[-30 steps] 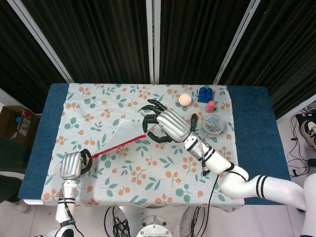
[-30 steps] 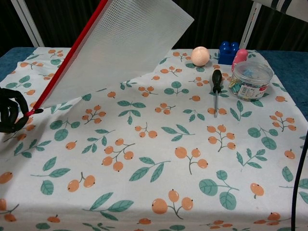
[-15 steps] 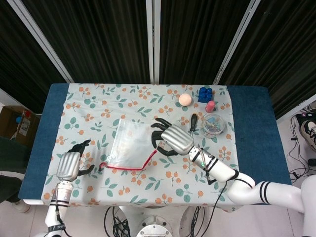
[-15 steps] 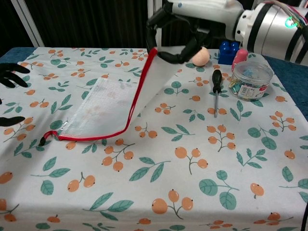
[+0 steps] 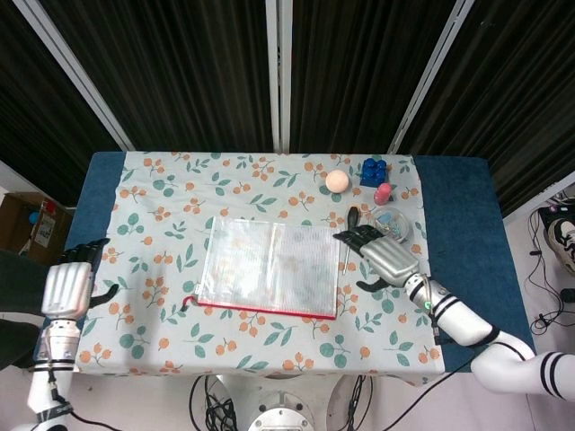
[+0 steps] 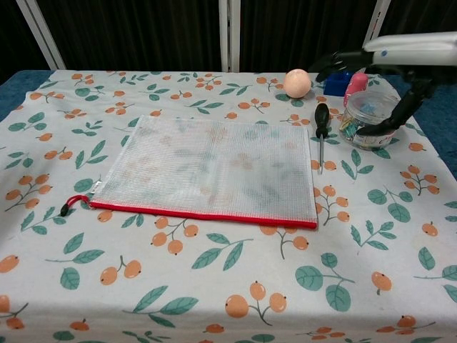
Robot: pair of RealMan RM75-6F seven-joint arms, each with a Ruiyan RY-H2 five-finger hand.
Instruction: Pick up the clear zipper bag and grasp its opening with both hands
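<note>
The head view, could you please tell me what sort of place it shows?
Probably a robot test bench: a table under a floral tablecloth, dark ribbed panels behind, a cardboard box on the floor.

Table (image 6: pixel 214 300) carries a white cloth (image 6: pixel 178 279) printed with orange berries and green leaves. Landmark: clear round tub (image 6: pixel 371 118), filled with small colourful items. Screwdriver (image 6: pixel 321 132), black handle, lies just left of the tub. Pink piece (image 6: pixel 355 84) and blue building block (image 6: pixel 335 75) stand behind the tub. Peach-coloured ball (image 6: pixel 298 83) sits left of the block.
</note>
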